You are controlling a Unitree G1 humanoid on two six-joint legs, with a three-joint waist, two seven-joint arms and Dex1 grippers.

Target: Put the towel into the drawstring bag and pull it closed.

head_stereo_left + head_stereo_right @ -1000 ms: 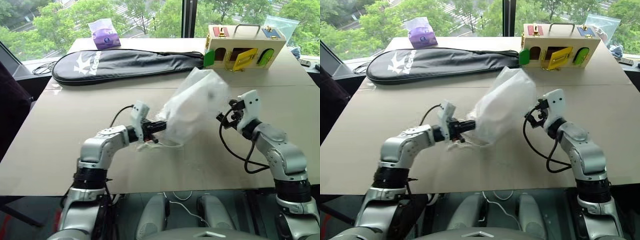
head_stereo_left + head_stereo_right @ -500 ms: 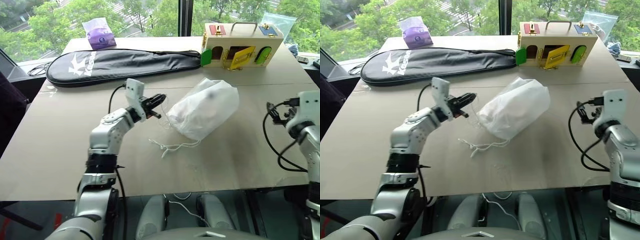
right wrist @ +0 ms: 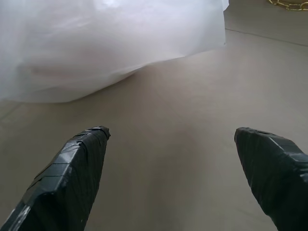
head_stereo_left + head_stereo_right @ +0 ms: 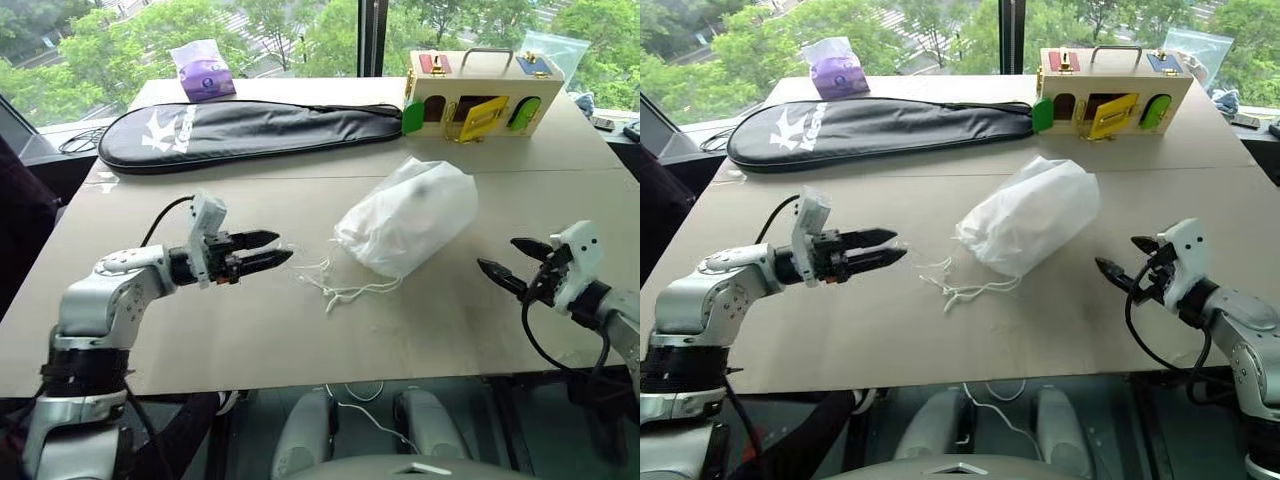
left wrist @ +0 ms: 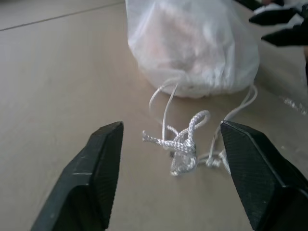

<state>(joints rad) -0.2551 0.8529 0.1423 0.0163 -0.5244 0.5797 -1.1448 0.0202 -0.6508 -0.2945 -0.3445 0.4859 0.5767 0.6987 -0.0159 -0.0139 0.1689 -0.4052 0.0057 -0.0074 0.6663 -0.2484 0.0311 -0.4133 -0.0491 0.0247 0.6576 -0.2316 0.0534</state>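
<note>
The drawstring bag (image 4: 405,215) lies bulging on the table's middle, its mouth gathered shut toward the front left. Its white cords (image 4: 345,290) trail loose on the table, knotted together (image 5: 185,144). The towel is hidden; only a dim pale mass shows through the bag's fabric (image 5: 192,43). My left gripper (image 4: 285,245) hovers open, left of the cords and pointing at them, holding nothing. My right gripper (image 4: 497,253) stands open to the right of the bag, apart from it, with bare table between its fingertips (image 3: 86,149).
A long black racket case (image 4: 240,128) lies across the far left. A wooden box with coloured doors (image 4: 483,92) stands at the far right, a purple tissue pack (image 4: 205,70) near the window. The table's front edge (image 4: 330,378) runs close below both grippers.
The bag, held up by my left gripper earlier, now lies on the table. My left gripper let go of the cords, opened and swung left. My right gripper drew back to the right.
</note>
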